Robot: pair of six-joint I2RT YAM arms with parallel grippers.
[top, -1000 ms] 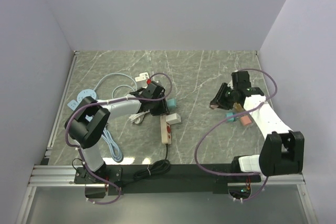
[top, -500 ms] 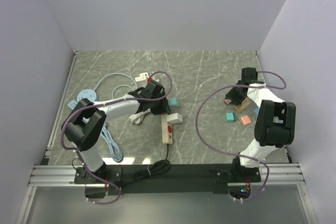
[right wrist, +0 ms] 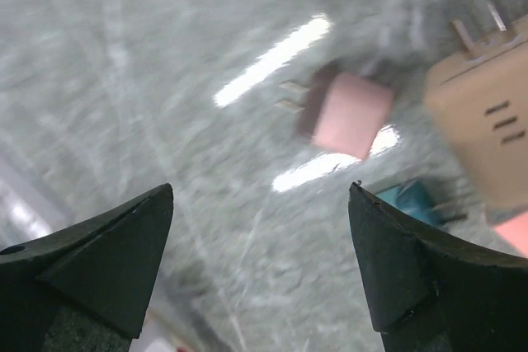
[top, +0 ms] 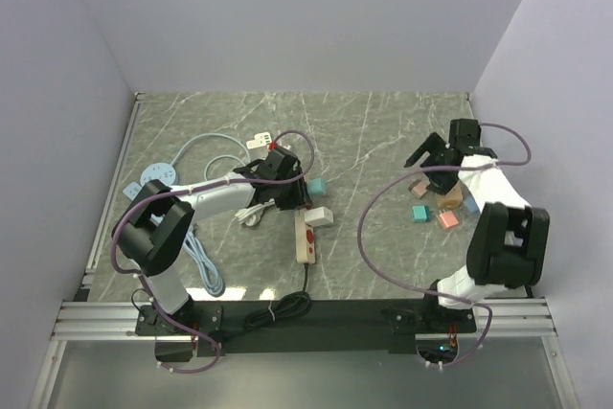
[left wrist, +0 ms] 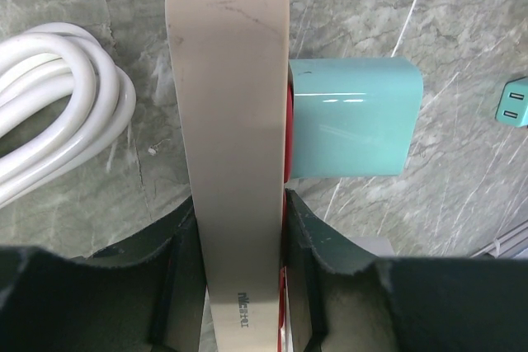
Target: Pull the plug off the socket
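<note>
The socket is a beige power strip with a red face, lying on the marble table. My left gripper is shut on it; in the left wrist view both fingers press the sides of the strip. A teal plug sits against the strip's red face, seen from above as the teal plug. A white plug sits lower on the same side. My right gripper hangs open at the right, empty, above a loose pink plug.
Loose plugs lie under the right gripper: pink, teal, salmon, tan. A coiled white cable lies left of the strip, with a pale blue cable beyond. A small teal plug lies right of the strip.
The right gripper, shut a second ago on a pinkish plug, carried it right to the loose plugs, opened and let it go. The left gripper has kept its grip on the strip.
</note>
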